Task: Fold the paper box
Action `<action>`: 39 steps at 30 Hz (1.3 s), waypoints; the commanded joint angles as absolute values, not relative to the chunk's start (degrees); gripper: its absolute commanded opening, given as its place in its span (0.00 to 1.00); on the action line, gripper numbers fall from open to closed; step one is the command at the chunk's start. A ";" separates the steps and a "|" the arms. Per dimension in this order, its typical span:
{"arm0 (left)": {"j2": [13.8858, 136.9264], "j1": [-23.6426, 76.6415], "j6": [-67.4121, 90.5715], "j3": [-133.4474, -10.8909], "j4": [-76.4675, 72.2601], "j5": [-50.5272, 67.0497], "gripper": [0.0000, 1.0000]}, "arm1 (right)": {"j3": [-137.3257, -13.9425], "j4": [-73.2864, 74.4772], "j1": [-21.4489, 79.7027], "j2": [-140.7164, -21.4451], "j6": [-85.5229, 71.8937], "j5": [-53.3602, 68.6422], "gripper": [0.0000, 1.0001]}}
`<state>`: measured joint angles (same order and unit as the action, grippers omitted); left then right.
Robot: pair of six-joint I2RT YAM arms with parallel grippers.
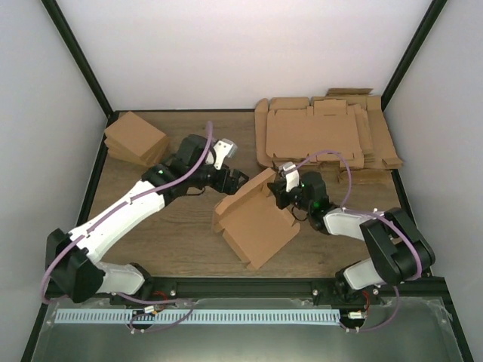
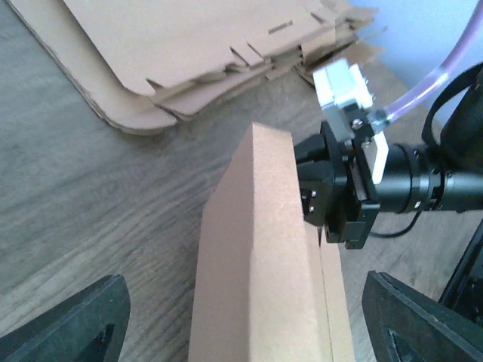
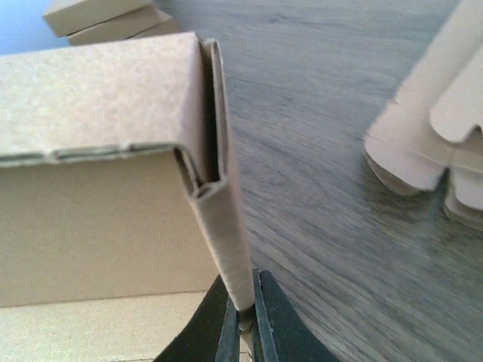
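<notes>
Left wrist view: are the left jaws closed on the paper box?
No, the jaws stand wide apart at either side of the paper box.

Thick pile of flat tabbed cardboard sheets [image 1: 324,136] at upper right of the top view, small stack of folded brown boxes [image 1: 136,139] at upper left, both resting on a wood-grain table [image 1: 189,241]

Box [image 1: 255,223], plain unprinted brown cardboard, is partly folded and sits mid-table, turned askew to the table edges; its far walls stand raised, one corner doubled over, and a broad flat panel spreads toward the near edge
</notes>
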<state>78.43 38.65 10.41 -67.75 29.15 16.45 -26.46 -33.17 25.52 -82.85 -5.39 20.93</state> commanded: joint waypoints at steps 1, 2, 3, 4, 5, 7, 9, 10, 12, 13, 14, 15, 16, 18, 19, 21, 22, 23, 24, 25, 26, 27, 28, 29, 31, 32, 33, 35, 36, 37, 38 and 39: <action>76.89 38.71 10.90 -65.30 29.28 11.00 0.88 | -26.55 -28.73 26.68 -81.48 -11.25 12.76 0.01; 76.79 38.69 11.04 -64.71 29.26 10.41 0.88 | -26.40 -28.41 27.03 -81.58 -11.59 11.36 0.01; 76.28 38.74 11.52 -63.71 28.90 9.91 0.88 | -26.37 -27.86 27.52 -81.85 -11.90 9.82 0.01; 75.45 38.74 12.06 -62.59 27.80 9.59 0.88 | -26.52 -27.32 28.05 -82.09 -12.18 8.35 0.01; 74.47 38.68 12.65 -60.96 26.66 9.09 0.88 | -26.65 -26.94 28.59 -82.46 -12.87 6.43 0.02; 72.25 38.72 13.68 -58.47 24.60 8.32 0.89 | -26.57 -27.23 29.14 -83.06 -13.48 4.39 0.03; 70.82 38.73 14.30 -56.72 23.45 7.48 0.89 | -26.62 -28.41 29.65 -83.80 -13.78 3.00 0.06; 70.42 38.68 14.28 -55.95 22.86 7.51 0.90 | -26.79 -28.96 29.82 -84.29 -13.57 2.87 0.07; 70.65 38.67 14.01 -54.86 22.22 7.73 0.89 | -27.05 -30.27 30.05 -85.19 -13.01 3.10 0.09; 71.08 38.72 13.93 -54.58 22.09 7.73 0.89 | -27.16 -30.88 30.12 -85.59 -12.71 3.39 0.11; 71.63 38.70 13.93 -54.50 22.02 7.79 0.88 | -27.30 -31.36 30.14 -85.94 -12.08 3.75 0.13; 72.22 38.68 14.25 -54.54 21.98 7.79 0.87 | -27.52 -31.68 30.15 -86.22 -11.56 3.97 0.14; 72.73 38.68 14.65 -54.59 21.84 8.21 0.86 | -27.69 -32.06 30.15 -86.48 -11.12 4.00 0.15; 73.13 38.69 15.03 -54.30 20.89 9.22 0.85 | -28.00 -32.54 30.15 -87.01 -9.96 4.46 0.17; 73.03 38.74 15.18 -54.05 20.39 9.24 0.85 | -28.11 -32.78 30.15 -87.28 -9.40 4.74 0.18; 73.06 38.74 15.00 -53.78 19.72 8.79 0.85 | -28.08 -33.70 30.15 -87.74 -8.59 4.91 0.19; 73.27 38.76 14.76 -54.05 19.69 8.62 0.85 | -28.04 -34.05 30.14 -87.90 -8.30 4.84 0.19; 73.74 38.72 14.50 -54.29 19.73 8.54 0.85 | -27.97 -34.42 30.15 -87.89 -7.84 4.95 0.20; 74.17 38.72 14.21 -55.01 19.81 8.60 0.85 | -27.80 -34.94 30.15 -87.82 -7.49 5.14 0.21; 74.94 38.71 13.89 -55.63 19.90 8.61 0.84 | -27.51 -35.99 30.10 -87.68 -6.99 5.45 0.22; 75.74 38.68 13.48 -56.35 20.18 8.37 0.83 | -27.26 -36.55 30.16 -87.59 -6.49 5.69 0.23; 76.63 38.73 13.23 -57.24 20.47 7.90 0.82 | -27.25 -37.20 30.15 -87.62 -5.96 5.79 0.23; 77.50 38.67 13.10 -58.21 20.81 7.38 0.81 | -27.43 -37.30 30.15 -87.86 -5.57 5.68 0.24; 78.32 38.67 13.10 -59.33 21.16 7.02 0.81 | -27.81 -37.20 30.15 -88.08 -5.22 5.30 0.24; 79.63 38.66 13.30 -61.29 21.52 6.84 0.81 | -28.51 -36.97 30.15 -88.77 -4.82 4.79 0.24; 80.09 38.60 13.53 -61.99 21.44 6.82 0.81 | -28.84 -36.96 30.14 -89.11 -4.48 4.66 0.24; 80.48 38.54 13.85 -62.70 21.38 6.66 0.81 | -29.10 -36.96 30.12 -89.38 -4.38 4.35 0.24; 81.19 38.08 14.44 -63.90 21.23 6.63 0.81 | -29.22 -37.27 30.15 -89.59 -4.35 3.21 0.24; 81.59 37.80 14.69 -64.46 21.12 6.97 0.81 | -29.18 -37.60 30.15 -89.52 -4.19 2.70 0.24; 82.14 37.33 15.02 -64.96 21.16 7.74 0.81 | -29.04 -38.04 30.15 -89.39 -3.96 2.36 0.24; 82.54 36.87 15.29 -65.31 21.11 8.59 0.81 | -28.90 -38.37 30.14 -89.26 -3.63 2.29 0.25; 82.94 36.42 15.56 -65.71 20.91 9.46 0.81 | -28.84 -38.48 30.10 -89.11 -3.27 2.29 0.25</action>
<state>81.23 38.06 14.61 -63.07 21.96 7.64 -27.00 -35.51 29.71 -89.25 -5.34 4.45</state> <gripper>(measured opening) 0.809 0.244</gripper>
